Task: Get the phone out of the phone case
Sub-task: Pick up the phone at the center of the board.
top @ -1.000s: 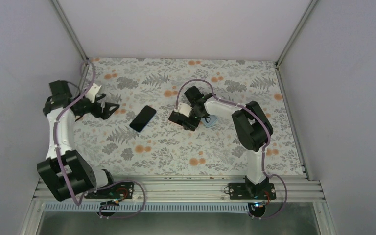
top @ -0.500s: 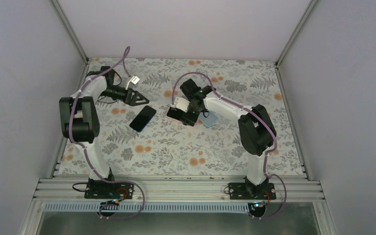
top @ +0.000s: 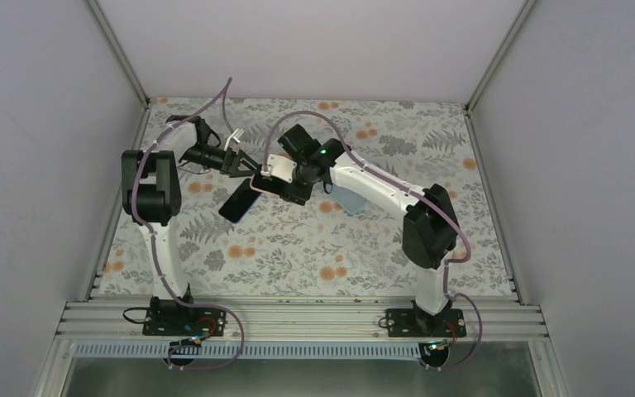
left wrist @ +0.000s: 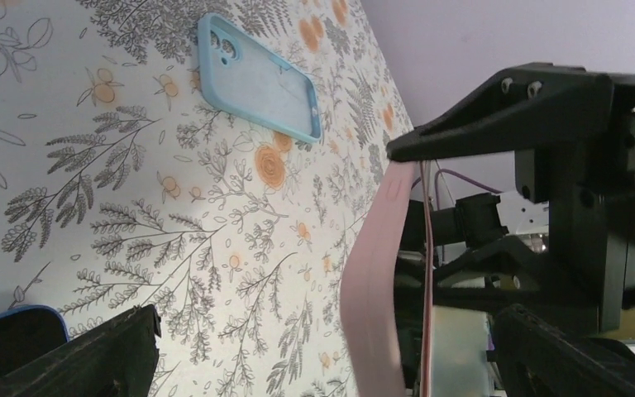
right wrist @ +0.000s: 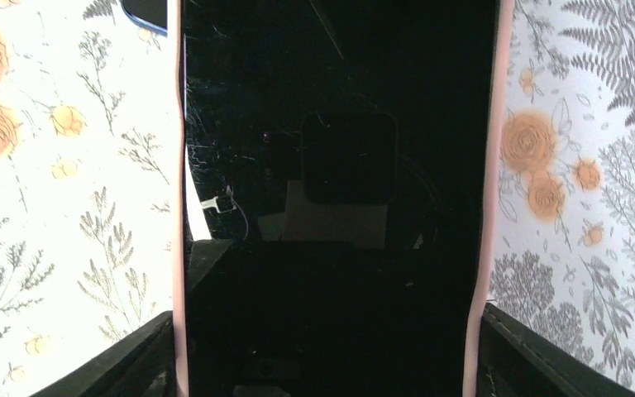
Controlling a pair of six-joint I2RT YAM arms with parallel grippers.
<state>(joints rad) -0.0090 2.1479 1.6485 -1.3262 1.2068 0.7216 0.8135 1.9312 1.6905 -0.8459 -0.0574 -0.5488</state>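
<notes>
My right gripper (right wrist: pixel 324 321) is closed across the width of the phone (right wrist: pixel 331 124), one finger pressed to each long side of its pink case (right wrist: pixel 489 165), so the phone sits in the case with its dark screen facing my right wrist camera. From above, I hold it off the table (top: pixel 298 248), left of the middle and towards the far side. My left gripper (left wrist: pixel 322 331) has its fingers (left wrist: pixel 83 364) spread as wide as they go and holds nothing. It points at the end of the pink case from the left, and the case's edge stands between the two fingers. I cannot tell whether either finger touches it. A second dark phone (top: pixel 240 201) with a blue rim lies flat on the table just near of what I hold. An empty blue case (left wrist: pixel 256 78) lies on the table to the right, well apart from my left fingers.
</notes>
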